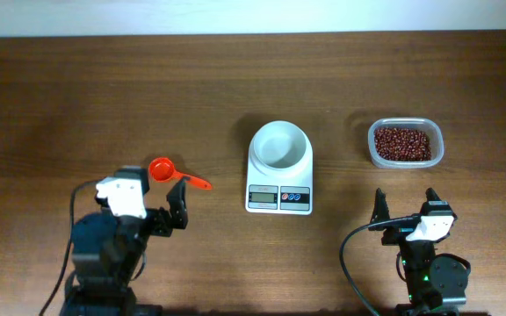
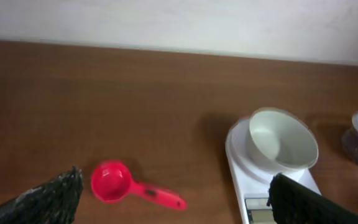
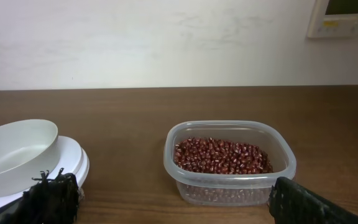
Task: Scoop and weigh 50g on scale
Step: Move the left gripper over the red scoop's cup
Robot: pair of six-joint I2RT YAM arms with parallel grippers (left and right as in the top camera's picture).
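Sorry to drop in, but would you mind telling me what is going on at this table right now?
Nothing is being handled yet. Both arms sit at the near edge of the table, with the left gripper open and empty by the orange-red scoop and the right gripper open and empty facing the tub of beans. The scale stands between them, its white bowl empty.

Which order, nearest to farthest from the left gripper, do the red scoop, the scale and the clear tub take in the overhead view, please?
1. The red scoop, just ahead of the left gripper.
2. The scale, mid-table, off to the gripper's right.
3. The clear tub holding the beans, on the far right side.
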